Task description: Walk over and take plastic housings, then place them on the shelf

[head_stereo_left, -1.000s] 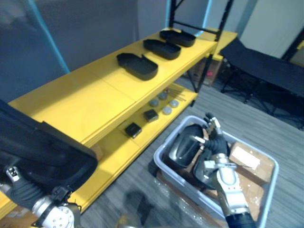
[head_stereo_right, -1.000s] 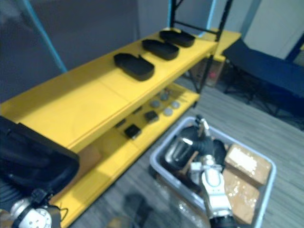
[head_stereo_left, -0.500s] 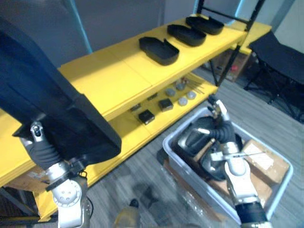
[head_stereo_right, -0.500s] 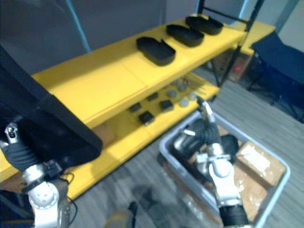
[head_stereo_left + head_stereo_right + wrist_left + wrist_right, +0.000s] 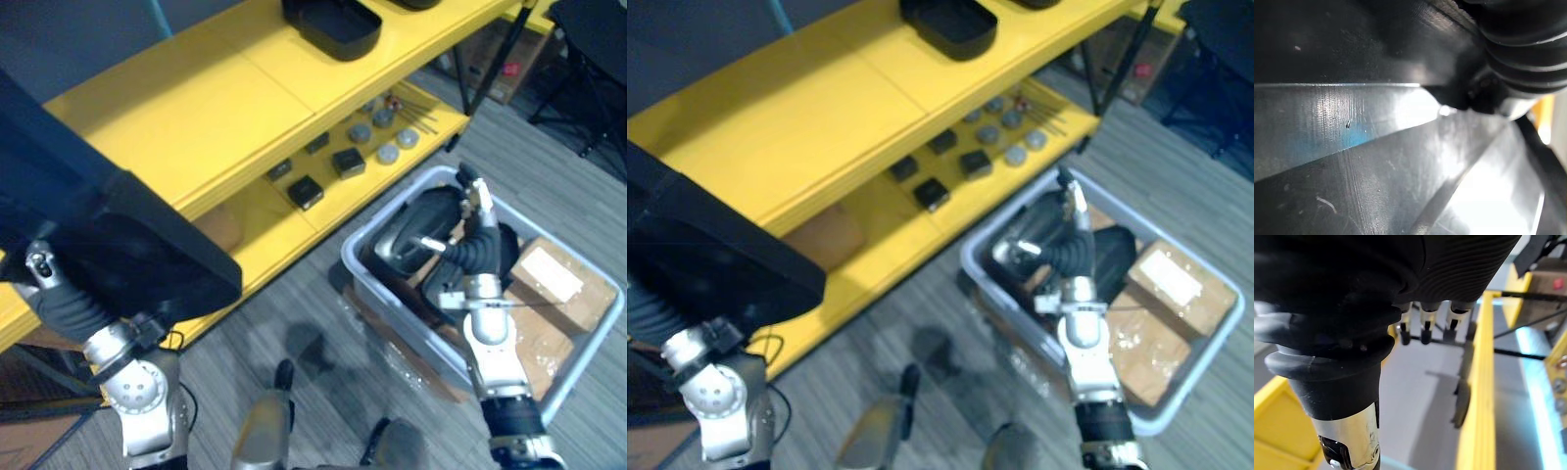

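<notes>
A large black plastic housing [image 5: 98, 225] fills the left of the eye views in front of the yellow shelf, and my left hand [image 5: 71, 308] sits under its lower edge. The left wrist view has its glossy black surface [image 5: 1376, 147] right against the camera. My right hand [image 5: 477, 253] hangs over the grey bin [image 5: 349, 262], fingers [image 5: 1425, 328] straight and open. It lies beside a glossy black housing [image 5: 409, 235] inside the bin. Another black housing [image 5: 338, 22] rests on the shelf's top board [image 5: 196, 108].
The lower shelf board [image 5: 265, 230] carries small black blocks [image 5: 306, 191] and grey discs [image 5: 387, 152]. Cardboard boxes [image 5: 554, 279] fill the bin's right half. Grey plank floor [image 5: 323, 333] lies between the shelf and the bin.
The camera has swung down and toward the shelf. The housing on my left arm rose from low left to in front of the shelf. My right hand stays over the bin.
</notes>
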Robot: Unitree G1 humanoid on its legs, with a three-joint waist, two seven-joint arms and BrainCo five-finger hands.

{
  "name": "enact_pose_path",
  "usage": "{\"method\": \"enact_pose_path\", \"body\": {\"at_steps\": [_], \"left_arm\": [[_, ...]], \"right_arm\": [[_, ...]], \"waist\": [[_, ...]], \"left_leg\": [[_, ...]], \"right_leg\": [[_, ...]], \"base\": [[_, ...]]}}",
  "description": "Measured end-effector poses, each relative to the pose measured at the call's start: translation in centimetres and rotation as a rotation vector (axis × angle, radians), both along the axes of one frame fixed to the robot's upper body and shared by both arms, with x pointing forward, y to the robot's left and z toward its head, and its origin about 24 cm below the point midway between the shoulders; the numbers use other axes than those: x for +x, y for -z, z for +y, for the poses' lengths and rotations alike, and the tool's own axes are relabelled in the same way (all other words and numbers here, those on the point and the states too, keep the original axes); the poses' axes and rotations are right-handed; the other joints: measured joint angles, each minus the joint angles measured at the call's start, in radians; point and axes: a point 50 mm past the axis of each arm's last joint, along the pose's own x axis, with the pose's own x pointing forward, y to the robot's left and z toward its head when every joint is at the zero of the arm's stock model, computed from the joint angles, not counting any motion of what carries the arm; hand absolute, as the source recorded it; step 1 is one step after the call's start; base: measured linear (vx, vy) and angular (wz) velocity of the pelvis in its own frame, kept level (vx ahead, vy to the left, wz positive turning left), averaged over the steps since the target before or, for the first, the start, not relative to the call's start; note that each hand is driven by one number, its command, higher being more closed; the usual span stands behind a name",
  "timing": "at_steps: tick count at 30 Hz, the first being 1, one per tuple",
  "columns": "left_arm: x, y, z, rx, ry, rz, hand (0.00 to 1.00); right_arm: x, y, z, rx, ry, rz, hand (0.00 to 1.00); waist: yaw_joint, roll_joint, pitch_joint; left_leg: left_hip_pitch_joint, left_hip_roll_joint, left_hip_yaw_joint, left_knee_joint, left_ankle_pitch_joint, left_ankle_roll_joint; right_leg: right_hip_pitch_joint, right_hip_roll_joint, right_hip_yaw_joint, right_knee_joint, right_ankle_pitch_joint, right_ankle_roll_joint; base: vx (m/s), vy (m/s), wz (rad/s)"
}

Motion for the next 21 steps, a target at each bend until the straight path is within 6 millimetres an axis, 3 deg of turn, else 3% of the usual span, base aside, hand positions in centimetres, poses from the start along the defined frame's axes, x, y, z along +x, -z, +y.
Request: {"method": "enact_pose_path", "body": {"at_steps": [3, 5, 6, 7, 8, 9, 10, 11, 12, 14, 17, 18, 19, 20, 21], "left_arm": [[-0.8, 0.2, 0.7, 0.023, -0.033, 0.021, 1.0], [-1.1, -0.3, 1.0, 0.043, -0.046, 0.002, 1.0], [-1.1, -0.4, 1.0, 0.047, -0.046, -0.002, 1.0], [-1.1, -0.5, 1.0, 0.05, -0.041, -0.002, 1.0], [-1.2, -0.6, 0.9, 0.069, -0.036, -0.002, 1.0], [-1.3, -1.1, 0.8, 0.095, -0.028, -0.014, 1.0], [-1.4, -1.5, 0.6, 0.113, -0.028, -0.024, 1.0], [-1.3, -2.1, 0.3, 0.148, -0.017, -0.041, 1.0], [-0.9, -2.4, 0.1, 0.164, 0.005, -0.052, 1.0], [-0.4, -2.9, 0.1, 0.171, 0.013, -0.064, 1.0], [0.6, -2.3, 0.4, 0.152, 0.011, -0.003, 1.0], [0.7, -2.0, 0.5, 0.145, 0.012, 0.021, 1.0], [0.8, -1.8, 0.6, 0.139, 0.016, 0.033, 1.0], [0.8, -1.7, 0.6, 0.135, 0.016, 0.037, 1.0], [0.7, -1.2, 0.5, 0.114, 0.017, 0.052, 1.0]], "right_arm": [[-0.1, -0.1, 0.0, -0.01, -0.017, -0.002, 0.0], [-0.1, -0.1, 0.0, -0.007, -0.025, 0.001, 0.0], [0.0, -0.2, 0.1, -0.015, -0.031, -0.002, 0.0], [0.0, -0.2, 0.1, -0.017, -0.035, -0.002, 0.0], [0.1, -0.3, 0.4, -0.021, -0.047, -0.004, 0.0], [0.1, -0.3, 0.5, -0.025, -0.054, -0.005, 0.0], [0.1, -0.4, 0.5, -0.025, -0.054, -0.007, 0.0], [0.1, -0.5, 0.5, -0.029, -0.061, -0.014, 0.0], [0.2, -0.8, 0.5, -0.045, -0.071, -0.028, 0.0], [0.5, -2.0, 0.5, -0.07, -0.085, -0.068, 0.0], [0.1, -3.9, -0.2, -0.097, -0.083, -0.14, 0.0], [0.0, -4.1, -0.6, -0.085, -0.081, -0.149, 0.0], [0.0, -4.4, -1.2, -0.067, -0.077, -0.154, 0.0], [0.0, -4.5, -1.6, -0.061, -0.069, -0.156, 0.0], [0.0, -4.9, -2.0, -0.052, -0.066, -0.161, 0.0]], "waist": [[0.021, -0.003, -0.01], [0.027, -0.024, -0.015], [0.028, -0.027, -0.018], [0.028, -0.027, -0.018], [0.032, -0.028, -0.021], [0.03, -0.031, -0.027], [0.026, -0.032, -0.031], [0.018, -0.03, -0.047], [0.019, -0.025, -0.072], [0.019, -0.021, -0.083], [0.008, -0.029, -0.101], [0.003, -0.044, -0.113], [-0.001, -0.071, -0.131], [-0.001, -0.081, -0.14], [0.013, -0.053, -0.15]], "left_leg": [[0.015, -0.012, -0.003, 0.005, -0.022, 0.014], [0.008, -0.017, 0.046, 0.04, -0.058, 0.053], [0.011, -0.02, 0.053, 0.07, -0.083, 0.037], [0.014, -0.024, 0.049, 0.088, -0.096, 0.043], [0.038, -0.021, 0.047, 0.099, -0.111, 0.044], [0.071, -0.016, 0.028, 0.094, -0.123, 0.054], [0.087, -0.006, 0.017, 0.086, -0.127, 0.06], [0.11, 0.008, -0.005, 0.074, -0.14, 0.075], [0.118, 0.032, -0.024, 0.068, -0.157, 0.082], [0.141, 0.065, -0.033, 0.055, -0.172, 0.076], [0.173, 0.075, -0.056, 0.066, -0.199, 0.054], [0.179, 0.07, -0.061, 0.066, -0.204, 0.045], [0.183, 0.056, -0.057, 0.066, -0.217, 0.026], [0.184, 0.051, -0.056, 0.067, -0.229, 0.014], [0.18, 0.075, -0.052, 0.077, -0.241, -0.003]], "right_leg": [[0.054, -0.008, -0.03, -0.047, -0.004, 0.011], [0.092, -0.018, -0.056, -0.069, 0.013, 0.029], [0.079, -0.036, -0.031, 0.018, 0.036, 0.021], [0.056, -0.049, -0.007, 0.083, 0.056, -0.013], [0.012, -0.06, 0.05, 0.185, 0.119, -0.086], [-0.015, -0.059, 0.099, 0.259, 0.218, -0.104], [-0.036, -0.058, 0.123, 0.3, 0.275, -0.115], [-0.068, -0.041, 0.16, 0.348, 0.272, -0.121], [-0.106, 0.013, 0.202, 0.317, 0.167, -0.109], [-0.144, 0.094, 0.233, 0.17, 0.125, -0.107], [-0.157, 0.16, 0.267, -0.115, 0.166, -0.073], [-0.15, 0.168, 0.268, -0.156, 0.2, -0.074], [-0.118, 0.174, 0.265, -0.214, 0.317, -0.076], [-0.099, 0.171, 0.244, -0.232, 0.303, -0.066], [-0.078, 0.192, 0.241, -0.274, 0.295, -0.053]], "base": [[0.07, 0.046, 0.22], [0.14, 0.07, 0.31], [0.13, 0.046, 0.28], [0.14, 0.093, 0.21], [0.17, 0.145, 0.18], [0.21, 0.131, 0.17], [0.28, 0.067, 0.31], [0.34, 0.046, 0.31], [0.28, 0.031, 0.27], [0.27, 0.004, 0.14], [0.25, -0.085, 0.36], [0.24, -0.145, 0.7], [0.24, -0.208, 0.6], [0.24, -0.229, 0.37], [0.26, -0.237, 0.19]]}}
